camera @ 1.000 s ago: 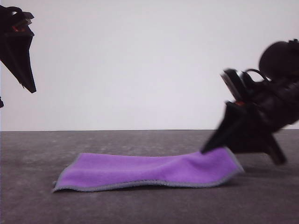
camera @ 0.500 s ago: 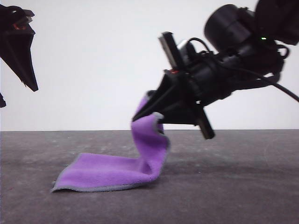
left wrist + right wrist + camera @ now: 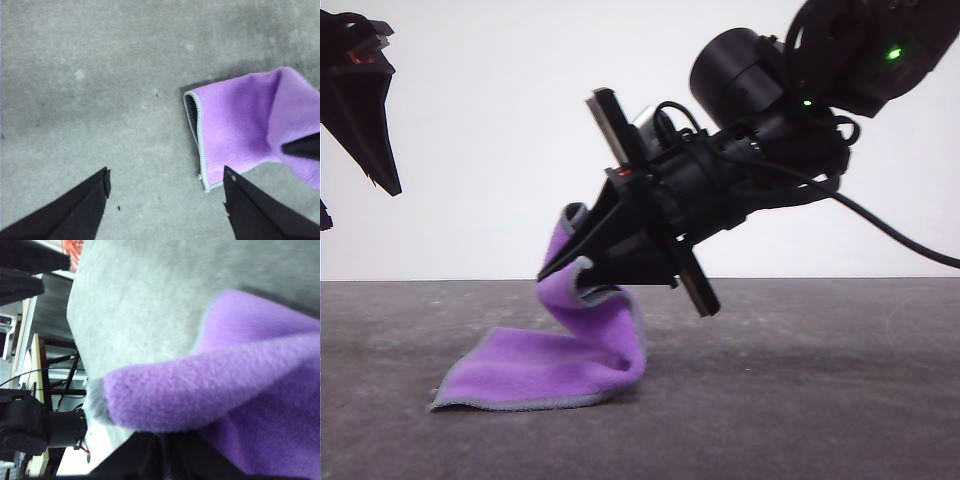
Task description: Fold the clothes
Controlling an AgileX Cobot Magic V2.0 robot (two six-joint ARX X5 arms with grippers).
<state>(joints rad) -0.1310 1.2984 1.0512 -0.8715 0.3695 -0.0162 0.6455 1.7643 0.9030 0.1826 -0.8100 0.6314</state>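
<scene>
Purple cloth (image 3: pixel 555 365) mid-fold: right fingers (image 3: pixel 582 265) pinching lifted edge at frame centre, not laid; left fingers (image 3: pixel 165 200) spread, idle.

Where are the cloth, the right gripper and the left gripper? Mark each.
cloth (image 3: pixel 535 368): front view, flat purple part on table.
right gripper (image 3: pixel 563 268): front view, fingertips pinching cloth edge.
left gripper (image 3: pixel 165 200): left wrist view, gap between open fingertips.

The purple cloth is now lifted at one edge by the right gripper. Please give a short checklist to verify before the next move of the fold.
1. Right gripper shut on purple cloth: ok.
2. Far edge of the cloth resting on the table: ok.
3. Left gripper open and raised above the table: ok.
4. Left gripper apart from the cloth: ok.
5. How deeply the hem sits in the grip: cannot tell.
</scene>
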